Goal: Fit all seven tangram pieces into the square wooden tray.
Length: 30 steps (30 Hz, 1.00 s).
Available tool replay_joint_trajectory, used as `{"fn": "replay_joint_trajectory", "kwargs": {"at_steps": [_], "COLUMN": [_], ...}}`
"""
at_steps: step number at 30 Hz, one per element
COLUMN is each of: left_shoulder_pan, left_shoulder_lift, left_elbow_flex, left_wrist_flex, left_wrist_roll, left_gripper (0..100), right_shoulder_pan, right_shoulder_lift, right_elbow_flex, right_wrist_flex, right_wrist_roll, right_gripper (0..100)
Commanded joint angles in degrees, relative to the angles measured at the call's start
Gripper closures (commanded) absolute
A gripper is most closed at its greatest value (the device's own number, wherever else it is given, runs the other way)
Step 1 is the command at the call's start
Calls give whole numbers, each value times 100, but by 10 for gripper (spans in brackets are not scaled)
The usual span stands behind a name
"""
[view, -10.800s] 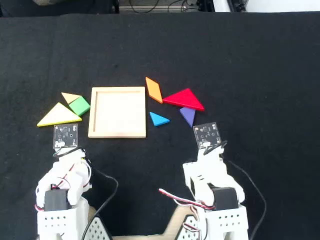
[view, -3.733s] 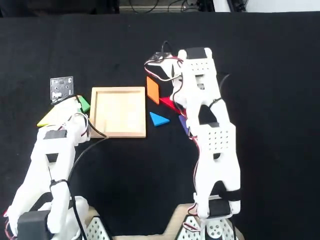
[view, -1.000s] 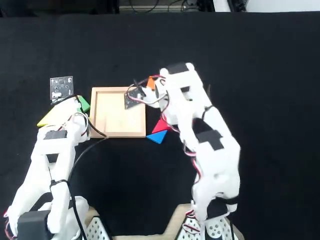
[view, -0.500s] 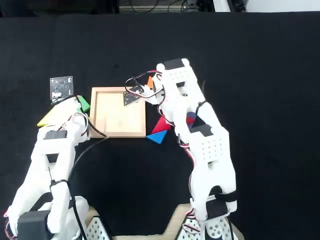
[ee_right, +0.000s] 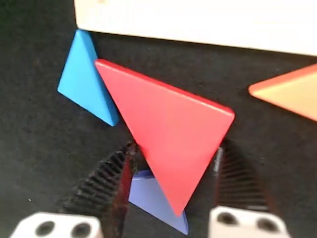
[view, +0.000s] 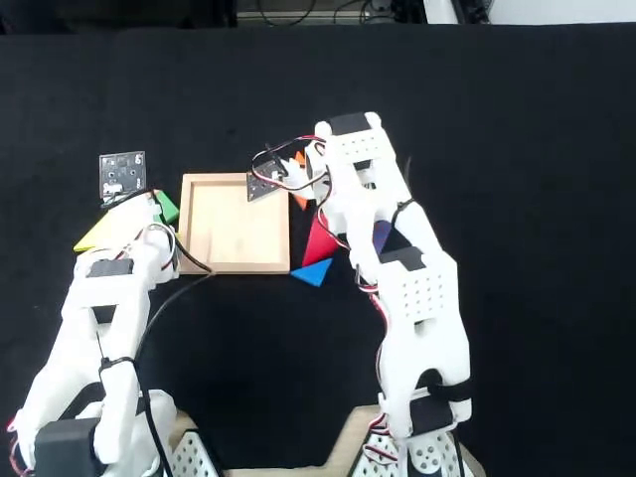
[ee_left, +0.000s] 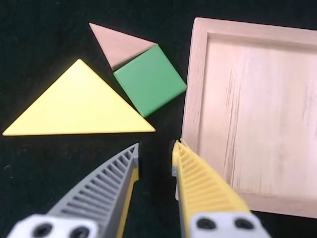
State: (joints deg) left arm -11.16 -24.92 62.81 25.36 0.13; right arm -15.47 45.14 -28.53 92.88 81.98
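We read no text, number, label or sign anywhere, small grey board [view: 122,175] just left of the wooden tray [view: 185,224] carries marks too small for us to make out

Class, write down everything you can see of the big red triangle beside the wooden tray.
The red triangle is a large, flat, smooth piece with sharp corners, apparently painted wood. It sits between the fingers of the right claw, which appear to grip two of its sides. One corner meets the blue triangle, and its lower point covers part of the purple piece. It lies outside the wooden tray, close to the rim.
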Motion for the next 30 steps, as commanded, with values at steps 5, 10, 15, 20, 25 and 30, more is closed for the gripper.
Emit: {"fn": "replay_joint_trajectory", "kwargs": {"at_steps": [5, 10, 15, 20, 25, 30], "left_shoulder_pan": [66, 66, 66, 66, 66, 66], "left_shoulder_lift": [0, 0, 0, 0, 0, 0], "left_elbow_flex": [-31, -31, -31, -31, -31, -31], "left_wrist_flex": [-123, -123, -123, -123, -123, -123], "left_wrist_roll": [18, 18, 35, 35, 26, 26], "left_gripper": [881, 881, 881, 881, 881, 881], "right_shoulder_pan": [79, -114, -571, -756, -721, -396], "right_shoulder_lift": [-75, -259, -268, -268, -268, -268], "right_elbow_flex": [-189, -303, -268, -303, -259, -259], "right_wrist_flex": [70, 211, 229, 229, 246, 273], "right_wrist_roll": [-193, -273, -273, -273, 26, 264], "right_gripper": [679, 543, 579, 596, 596, 596]}}
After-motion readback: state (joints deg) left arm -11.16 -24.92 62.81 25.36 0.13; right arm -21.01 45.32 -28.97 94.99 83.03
